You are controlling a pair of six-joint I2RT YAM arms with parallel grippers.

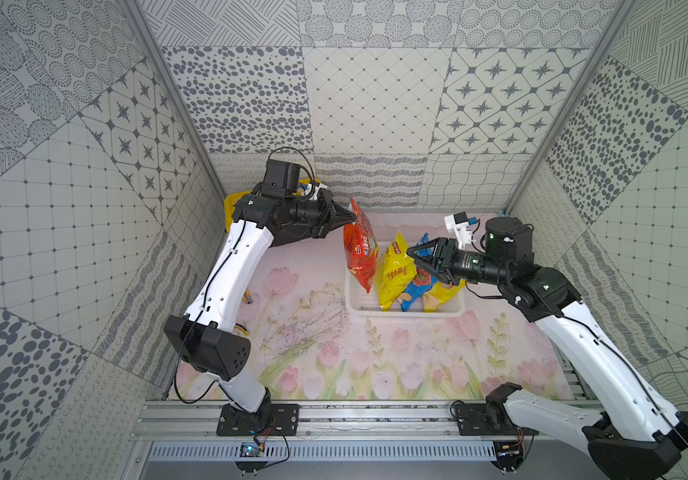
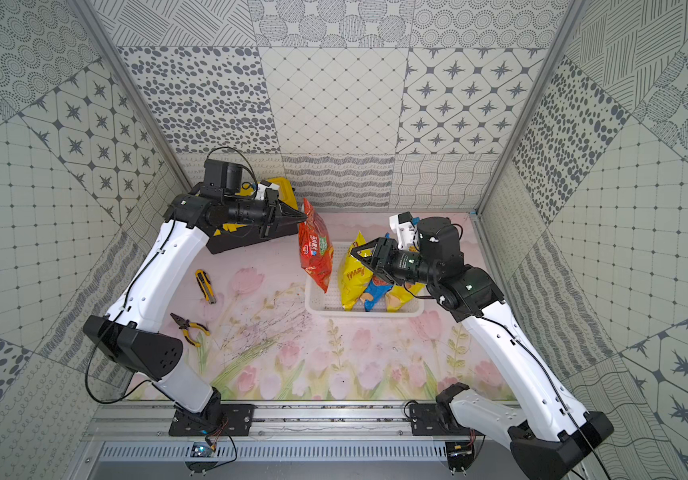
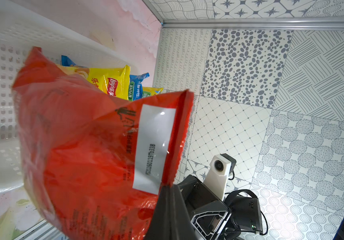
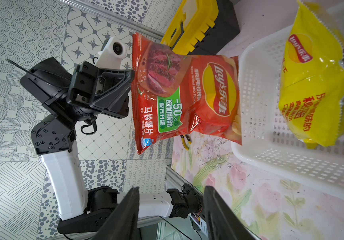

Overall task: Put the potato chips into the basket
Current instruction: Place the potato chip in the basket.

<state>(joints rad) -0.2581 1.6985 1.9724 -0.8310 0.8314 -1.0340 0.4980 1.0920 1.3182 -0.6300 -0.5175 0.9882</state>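
Right wrist view: caught the red-orange Lay's bag [image 4: 185, 93] dangling from the left end effector [image 4: 132, 76], which was clamped tight on the crimped end seam beside the steak picture. Judged it light, air-puffed, slick-filmed and crushable; best pinched on a flat seam, never across the belly. In a top view, hung with long axis near-plumb and logo end lowest, over the 9 o'clock wall of the white basket [image 1: 408, 312]; could not tell contact with the rim. Printed face turned toward 3 o'clock. Spotted a yellow Lay's bag [image 1: 394, 270], a blue bag [image 1: 415, 289] and another yellow bag [image 1: 444, 295] heaped inside. Found the right end effector [image 1: 413, 257] half-spread and empty above them.
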